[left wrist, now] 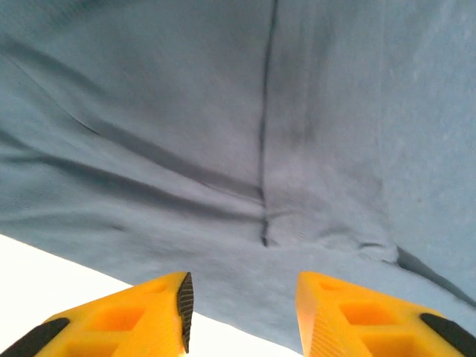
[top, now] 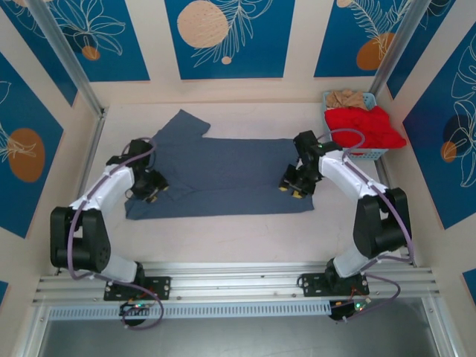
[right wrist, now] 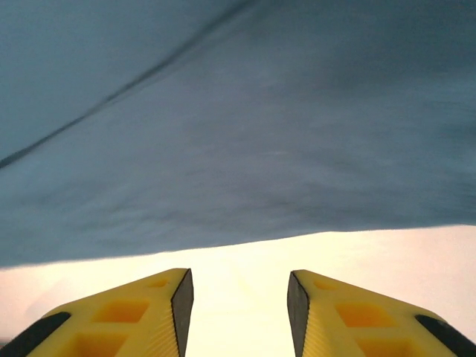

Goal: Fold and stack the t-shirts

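Slate-blue t-shirt lies flat; left gripper and right gripper gape empty at its opposite ends. Uneven pinches could skew the fold.

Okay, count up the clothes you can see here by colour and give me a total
Blue: 1, the slate-blue shirt spread flat on the table.
Red: 1, the red heap in the basket.
Beige: 1, the beige heap in the same basket.
Total: 3, though I cannot tell whether either heap holds more than one piece.
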